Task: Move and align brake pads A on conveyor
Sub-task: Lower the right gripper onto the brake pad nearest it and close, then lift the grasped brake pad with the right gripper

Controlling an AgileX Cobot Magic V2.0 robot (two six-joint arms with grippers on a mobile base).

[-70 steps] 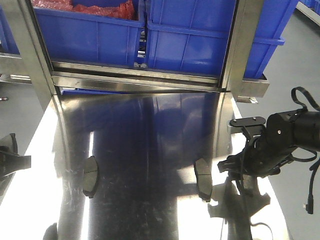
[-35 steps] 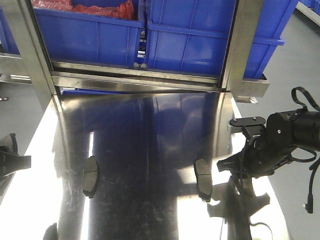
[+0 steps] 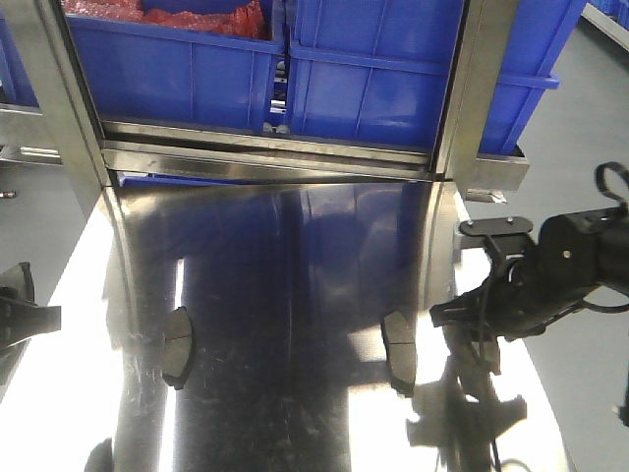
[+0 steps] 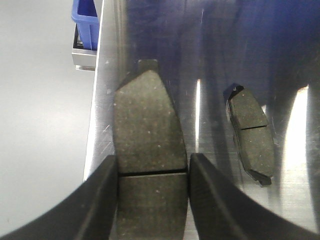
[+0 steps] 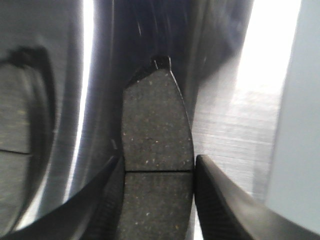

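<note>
Two brake pads A lie on the shiny steel table, one at the left [image 3: 177,346] and one at the right [image 3: 398,352]. My left gripper [image 4: 152,165] is shut on a third pad [image 4: 147,125], its groove between the fingers, held over the table's left edge; the left lying pad [image 4: 251,135] is to its right. My right gripper [image 5: 158,165] is shut on a fourth pad [image 5: 157,120] near the table's right edge; the right lying pad [image 5: 15,150] is to its left. In the front view the right gripper [image 3: 467,320] hides its pad. The table is the conveyor.
Blue bins [image 3: 373,79] stand at the back behind a steel rail, one holding red bags [image 3: 197,18]. Steel posts [image 3: 74,98] [image 3: 477,88] flank the table's far end. Grey floor lies off both table sides. A small blue bin [image 4: 85,22] shows beyond the table's left edge.
My right arm has shifted slightly up with its pad. The left arm and both lying pads have not moved.
</note>
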